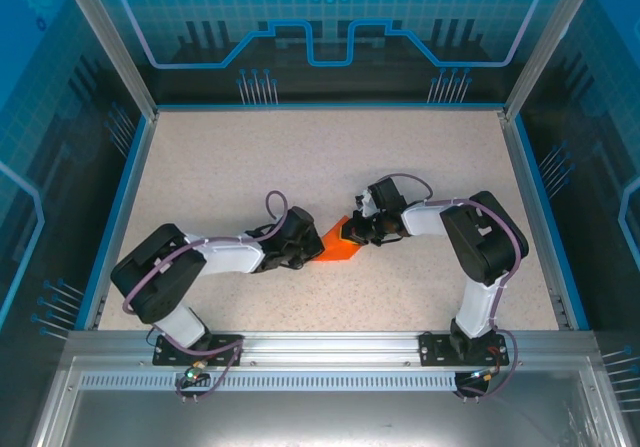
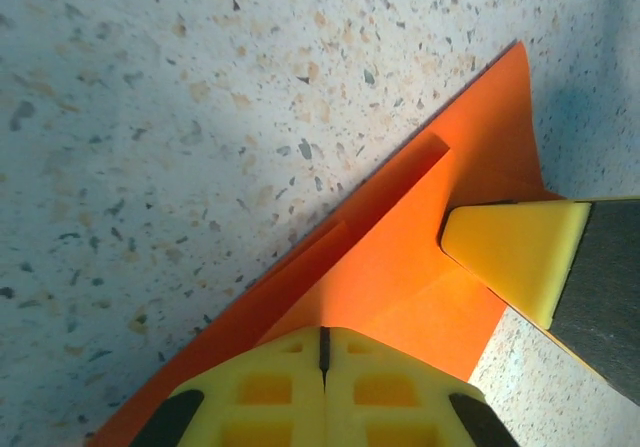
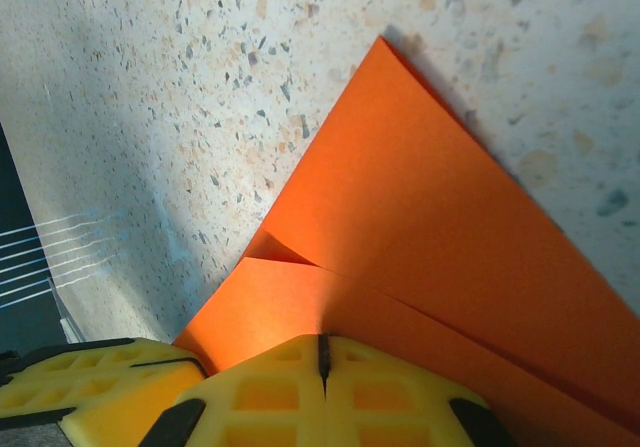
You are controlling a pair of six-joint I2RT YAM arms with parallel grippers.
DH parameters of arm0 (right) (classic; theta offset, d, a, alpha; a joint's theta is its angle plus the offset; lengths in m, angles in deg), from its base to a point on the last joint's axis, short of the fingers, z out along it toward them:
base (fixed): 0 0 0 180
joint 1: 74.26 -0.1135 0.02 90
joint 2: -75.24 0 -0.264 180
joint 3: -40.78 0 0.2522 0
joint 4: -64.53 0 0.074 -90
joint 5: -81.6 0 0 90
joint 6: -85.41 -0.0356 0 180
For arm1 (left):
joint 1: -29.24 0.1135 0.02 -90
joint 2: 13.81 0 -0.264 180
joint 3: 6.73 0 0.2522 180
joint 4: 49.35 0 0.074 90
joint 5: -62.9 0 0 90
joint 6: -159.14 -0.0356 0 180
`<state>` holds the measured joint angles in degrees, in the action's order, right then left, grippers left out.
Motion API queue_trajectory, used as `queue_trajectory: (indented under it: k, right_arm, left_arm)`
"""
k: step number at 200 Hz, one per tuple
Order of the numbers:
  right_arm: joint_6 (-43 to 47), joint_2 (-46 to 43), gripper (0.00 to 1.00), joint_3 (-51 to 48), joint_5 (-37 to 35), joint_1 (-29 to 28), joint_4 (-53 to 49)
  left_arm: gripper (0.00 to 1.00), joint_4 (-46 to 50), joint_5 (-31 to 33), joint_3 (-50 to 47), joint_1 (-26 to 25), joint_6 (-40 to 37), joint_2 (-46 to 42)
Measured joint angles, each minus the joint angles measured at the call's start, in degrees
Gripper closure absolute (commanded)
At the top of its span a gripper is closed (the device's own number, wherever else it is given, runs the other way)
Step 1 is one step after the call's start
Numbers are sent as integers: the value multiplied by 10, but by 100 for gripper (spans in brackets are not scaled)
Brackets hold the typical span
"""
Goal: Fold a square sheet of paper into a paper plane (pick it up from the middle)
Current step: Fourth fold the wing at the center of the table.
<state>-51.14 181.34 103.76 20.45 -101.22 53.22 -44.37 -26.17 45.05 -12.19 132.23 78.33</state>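
Observation:
The orange paper (image 1: 338, 248) lies on the table as a folded, creased wedge between both arms. Its layered folds show in the left wrist view (image 2: 395, 257) and the right wrist view (image 3: 420, 217). My left gripper (image 1: 318, 251) is shut, its yellow tips (image 2: 323, 342) resting on the paper's near edge with no paper visible in the seam. My right gripper (image 1: 353, 234) is shut too, its tips (image 3: 323, 352) down on a folded flap. The right gripper's yellow fingers (image 2: 515, 257) press the paper in the left wrist view, and the left gripper's fingers (image 3: 90, 382) show at the right wrist view's lower left.
The speckled beige table (image 1: 330, 157) is bordered by a blue rim and aluminium frame posts (image 1: 105, 37). Open tabletop surrounds the paper on all sides. The two arms meet tip to tip at the table's middle.

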Motion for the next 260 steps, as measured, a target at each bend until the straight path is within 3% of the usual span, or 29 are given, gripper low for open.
queue_trajectory:
  k: [153, 260]
  right_arm:
    - [2, 2, 100, 10, 5, -1, -8]
    - [12, 3, 100, 53, -1, -49, -39]
  left_arm:
    - [100, -27, 24, -36, 0, 15, -10]
    - [100, -22, 24, -36, 0, 14, -10]
